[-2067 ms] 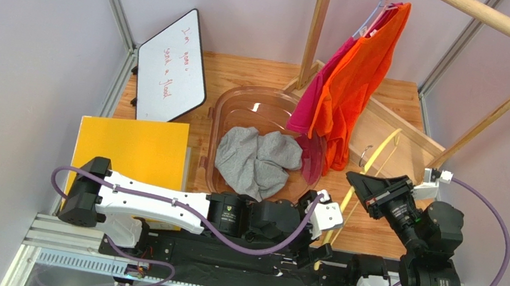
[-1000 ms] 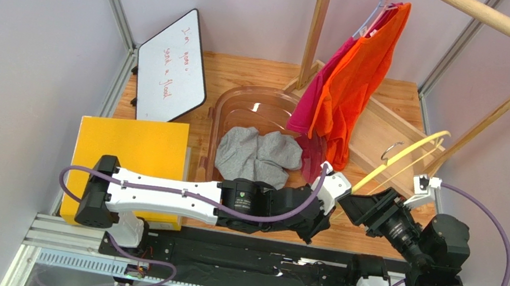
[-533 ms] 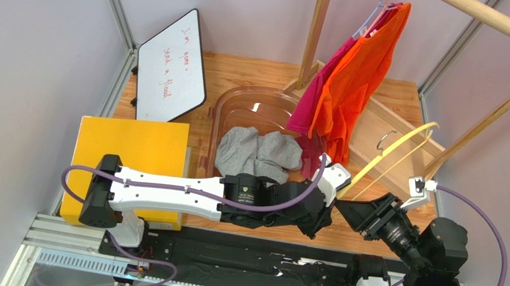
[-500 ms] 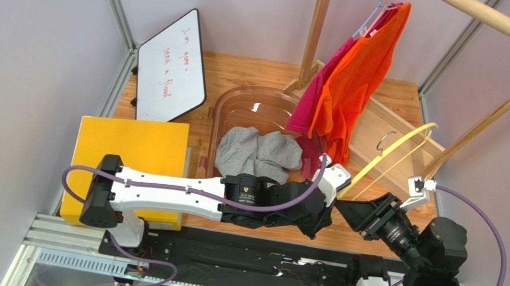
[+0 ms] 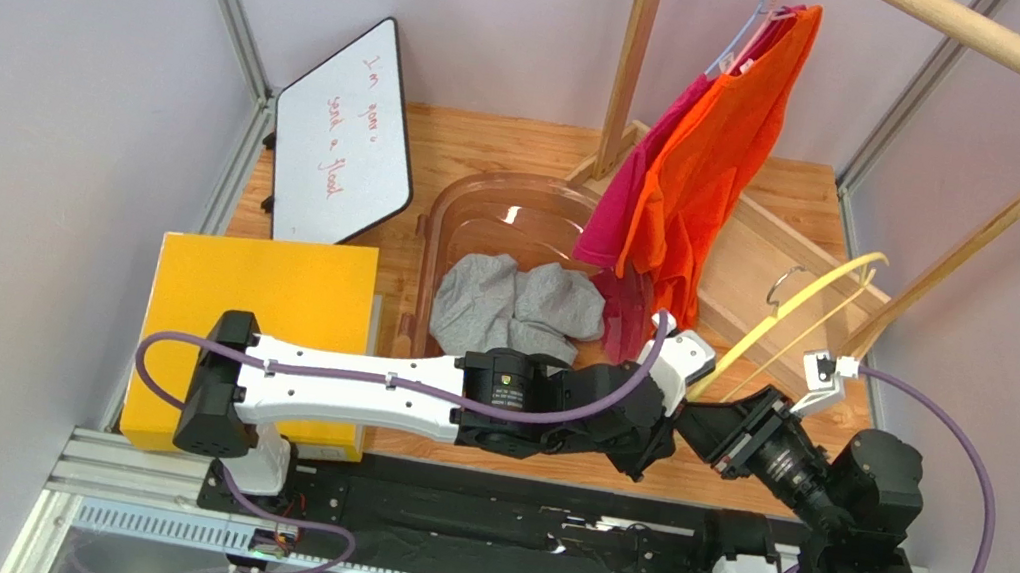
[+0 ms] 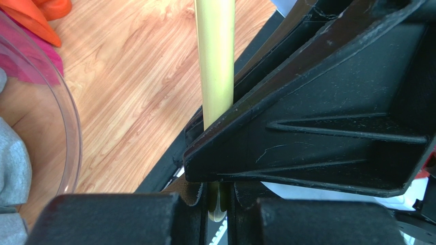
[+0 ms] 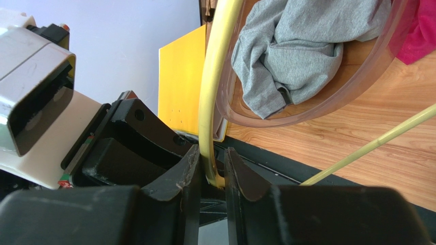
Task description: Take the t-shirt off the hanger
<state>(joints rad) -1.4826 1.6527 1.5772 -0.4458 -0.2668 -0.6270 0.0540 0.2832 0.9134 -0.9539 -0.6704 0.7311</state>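
Since one second ago, the left gripper [image 5: 678, 382] has shifted slightly right and the right gripper [image 5: 713, 414] has drawn in against it.

Top view: both meet at centre right on the lower end of the yellow hanger [image 5: 805, 288]. The grey t-shirt [image 5: 513, 310] lies crumpled in the clear tub [image 5: 484, 199] at centre, apart from the hanger.

Left wrist view: the left fingers clamp the hanger bar at bottom centre.

Right wrist view: the right fingers pinch the hanger tip at lower centre.
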